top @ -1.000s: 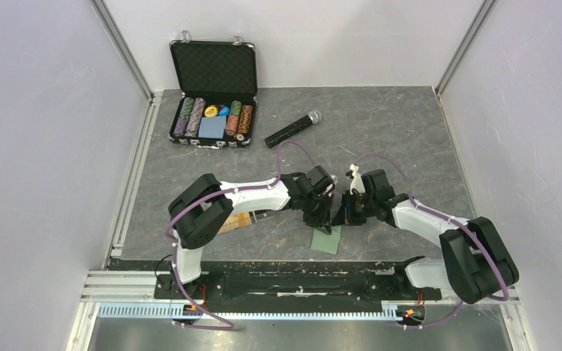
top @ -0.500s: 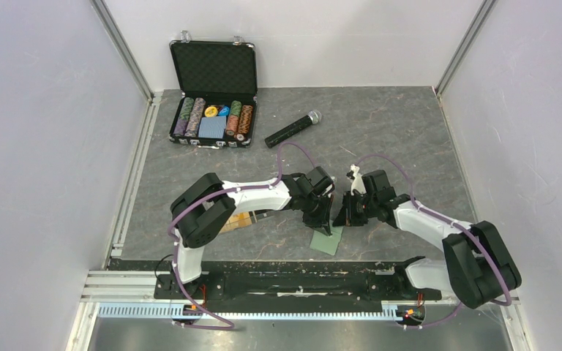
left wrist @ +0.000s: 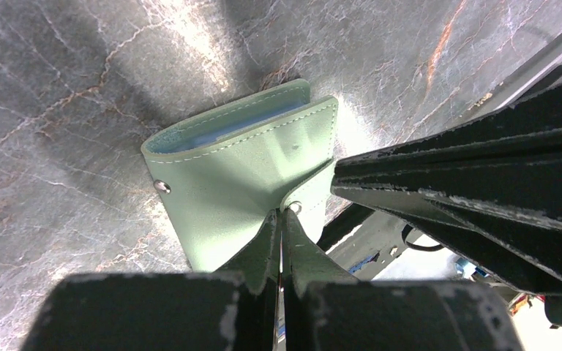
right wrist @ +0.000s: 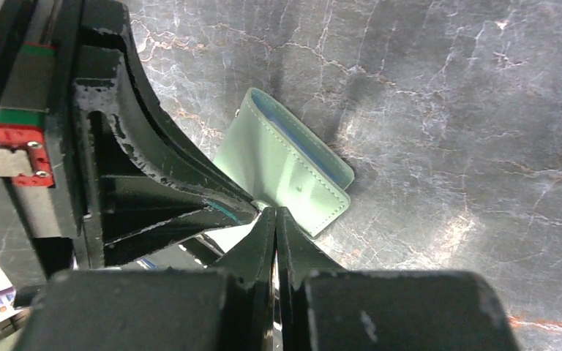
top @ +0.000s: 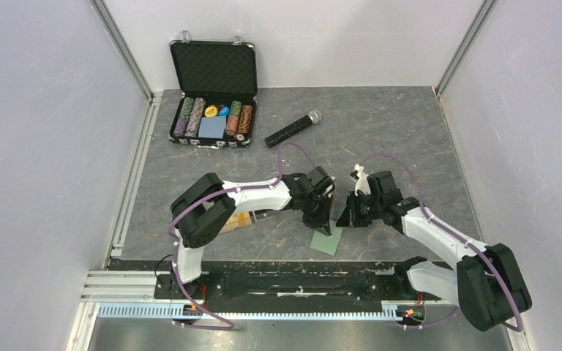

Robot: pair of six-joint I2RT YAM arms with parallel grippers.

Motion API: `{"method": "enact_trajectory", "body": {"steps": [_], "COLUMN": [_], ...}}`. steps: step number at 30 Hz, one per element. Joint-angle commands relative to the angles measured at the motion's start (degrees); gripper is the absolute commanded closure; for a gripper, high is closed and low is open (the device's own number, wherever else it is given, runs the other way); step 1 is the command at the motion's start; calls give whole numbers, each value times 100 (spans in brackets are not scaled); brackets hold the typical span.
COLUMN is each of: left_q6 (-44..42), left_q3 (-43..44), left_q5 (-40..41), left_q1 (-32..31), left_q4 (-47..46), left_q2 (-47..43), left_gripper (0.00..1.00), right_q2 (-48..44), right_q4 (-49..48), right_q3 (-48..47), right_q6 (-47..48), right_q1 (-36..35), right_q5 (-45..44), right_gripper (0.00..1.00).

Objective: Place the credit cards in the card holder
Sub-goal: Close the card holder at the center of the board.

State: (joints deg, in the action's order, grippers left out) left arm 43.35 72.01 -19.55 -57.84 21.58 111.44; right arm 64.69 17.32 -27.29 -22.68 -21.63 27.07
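Card holder: the sage-green folding leather card holder lies on the grey marbled table near the front edge, between the two arm bases.
Left gripper: the black two-finger left gripper sits over the card holder's rear edge, pinched onto its flap.
Right gripper: the black two-finger right gripper is just right of the left gripper, tips together beside the flap.
Credit cards: the thin orange and tan plastic credit cards lie left of the card holder, partly under the left arm.
Case: the open black hard poker-chip case stands at the rear left.
Microphone: the black handheld microphone lies right of the case, behind both grippers.
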Motion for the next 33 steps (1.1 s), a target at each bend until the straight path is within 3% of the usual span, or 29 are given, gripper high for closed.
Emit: {"method": "enact_trajectory", "body": {"steps": [1,14,33], "left_q6": [-239,-187,-406], "left_q3": [188,325,499], "left_q5": [144,134,244], "left_q1": [-56,-130,-138], "left_q4": [254,232,514], "left_q2": [44,-161,359], "left_gripper": [98,98,98], "right_q2": [-181,-489,-370], "right_q4": [1,-197,-416], "right_q3": [-21,277,654], "right_q6": [19,-241,-282], "right_q1": [-8,-78,-291], "right_q5": [207,387,259], "right_gripper": [100,100,100]}}
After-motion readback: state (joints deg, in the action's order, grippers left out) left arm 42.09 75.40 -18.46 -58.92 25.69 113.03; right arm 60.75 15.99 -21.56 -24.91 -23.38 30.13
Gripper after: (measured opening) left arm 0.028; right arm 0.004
